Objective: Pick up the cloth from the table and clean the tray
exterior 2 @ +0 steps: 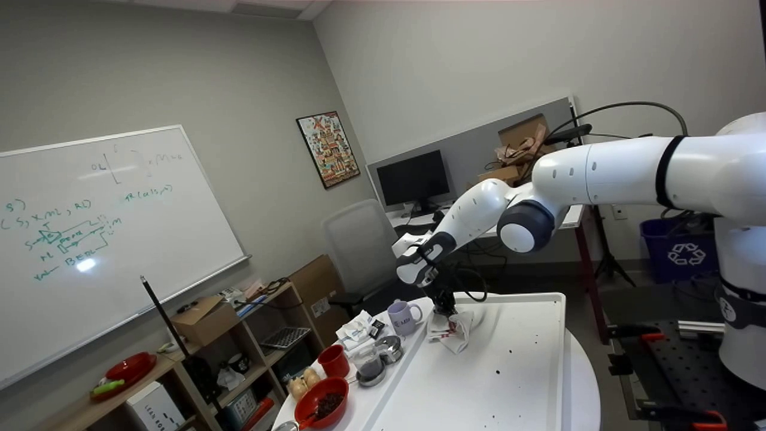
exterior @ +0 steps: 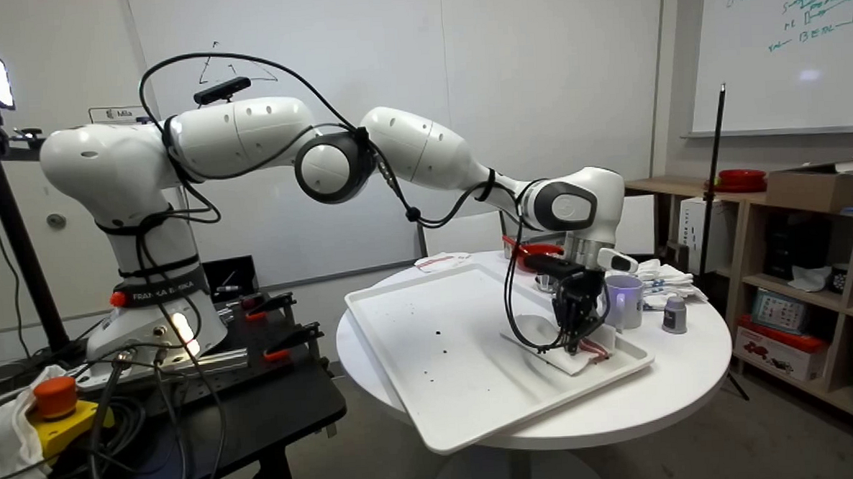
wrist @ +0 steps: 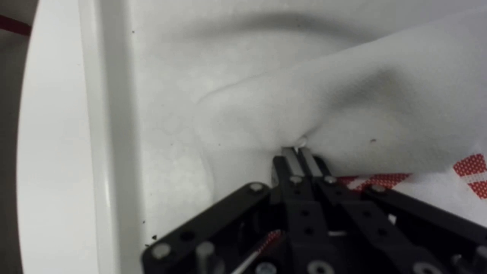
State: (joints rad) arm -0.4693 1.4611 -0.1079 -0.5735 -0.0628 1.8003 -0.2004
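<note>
- White cloth (wrist: 380, 125), red-patterned, is pinched in the tips of the gripper (wrist: 296, 149); its fingers (wrist: 292, 163) are clenched together with hardly any gap.
- Creases run out from that pinch, and the loose folds lie on the tray (exterior: 470, 403), near one end.
- Dark specks (exterior 2: 497, 372) are scattered over the tray's floor.
- Just outside the tray, a lilac mug (exterior 2: 402, 318) stands on the round white table (exterior 2: 583, 383).

Looks like a robotics lab, judging by the Franka Emika arm (exterior: 326, 168), diagram-marked whiteboard (exterior 2: 114, 239), emergency-stop button (exterior: 55, 397) and monitor (exterior 2: 413, 179).
</note>
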